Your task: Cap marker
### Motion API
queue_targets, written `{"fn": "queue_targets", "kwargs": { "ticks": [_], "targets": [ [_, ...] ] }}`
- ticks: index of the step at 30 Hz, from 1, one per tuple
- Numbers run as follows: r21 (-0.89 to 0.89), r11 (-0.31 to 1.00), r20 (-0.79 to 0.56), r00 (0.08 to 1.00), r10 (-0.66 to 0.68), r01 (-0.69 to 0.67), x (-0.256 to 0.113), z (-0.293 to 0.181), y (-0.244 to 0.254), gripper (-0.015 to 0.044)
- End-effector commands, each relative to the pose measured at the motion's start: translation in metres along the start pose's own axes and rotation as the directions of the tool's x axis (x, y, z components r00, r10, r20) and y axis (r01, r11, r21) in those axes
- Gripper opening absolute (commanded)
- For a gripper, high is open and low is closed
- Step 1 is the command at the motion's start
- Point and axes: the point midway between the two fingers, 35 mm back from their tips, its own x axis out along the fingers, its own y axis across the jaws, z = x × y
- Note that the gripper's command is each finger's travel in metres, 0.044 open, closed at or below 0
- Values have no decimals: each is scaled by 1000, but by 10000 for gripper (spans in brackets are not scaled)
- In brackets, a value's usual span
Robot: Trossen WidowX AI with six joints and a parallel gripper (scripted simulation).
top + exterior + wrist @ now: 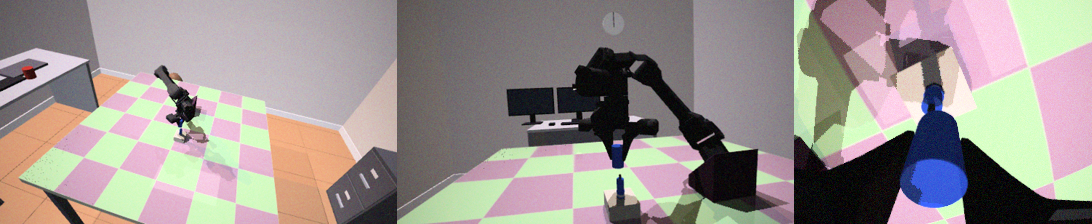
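The blue cap [617,156] [935,160] is held upright between the fingertips of my gripper [617,157] [936,140], which is shut on it. The cap hangs above the marker, with a visible gap between them in the exterior view. The blue marker [180,132] [620,187] [933,96] stands upright, dark tip up, in the pale holder block [179,137] [628,213] [961,97]. In the exterior view the cap is nearly in line over the marker, very slightly to its left. In the wrist view the cap's far end hides part of the marker's tip.
The checkered table [138,185] [536,196] carries the block. The arm's base [735,176] stands at the right in the exterior view. A brown round object [176,76] is at the far table edge. A desk [69,60] with a red cup [29,73] and a dark cabinet [363,182] stand apart from the table.
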Motion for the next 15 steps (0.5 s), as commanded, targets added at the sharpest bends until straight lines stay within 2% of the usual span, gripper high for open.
{"fn": "queue_targets", "kwargs": {
  "ticks": [1,15],
  "targets": [
    [9,1000,-5,1000,4,-4,-2,6,7,0],
    [9,1000,-5,1000,4,-4,11,6,6,0]
  ]
}}
